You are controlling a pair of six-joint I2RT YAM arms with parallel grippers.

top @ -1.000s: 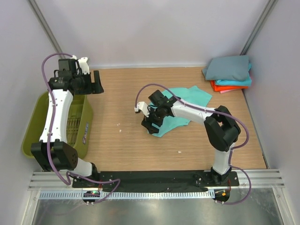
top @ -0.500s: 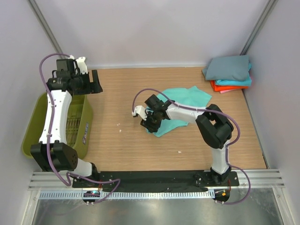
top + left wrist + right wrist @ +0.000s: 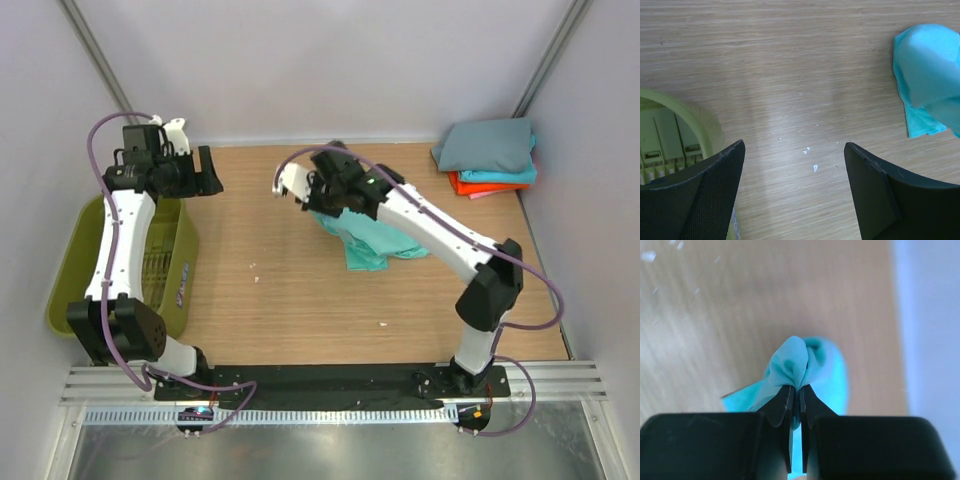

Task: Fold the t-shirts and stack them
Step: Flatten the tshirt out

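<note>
The right jaws are pinched shut on a fold of the mint-green cloth t-shirt (image 3: 375,240), close to the middle of the light wooden bench (image 3: 300,320). In the right wrist view the gripped fold stands up as a small peak (image 3: 792,360) just past the closed tips. From there the rest of the shirt trails in a rumpled heap toward 4 o'clock, with its lower hem lying on the wood. The white right arm (image 3: 430,225) reaches over it from 5 o'clock.

The left jaws stand wide apart with nothing between them, held over the bench's 10 o'clock corner near the back wall. The left wrist view looks down between them at bare wood and a few small white specks (image 3: 810,157).

Four folded shirts are stacked in the 1 o'clock corner, close to the right wall: a slate-grey t-shirt (image 3: 487,145) on top, a bright cyan t-shirt (image 3: 505,176) under it, then an orange-red t-shirt (image 3: 475,187) and a pink one at the bottom. They sit well apart from the mint one.

An olive-green plastic basket (image 3: 65,290) sits at 9 o'clock along the bench's left edge. A broad stretch of open wood runs from 6 to 9 o'clock between the basket, the shirt and the near edge.
</note>
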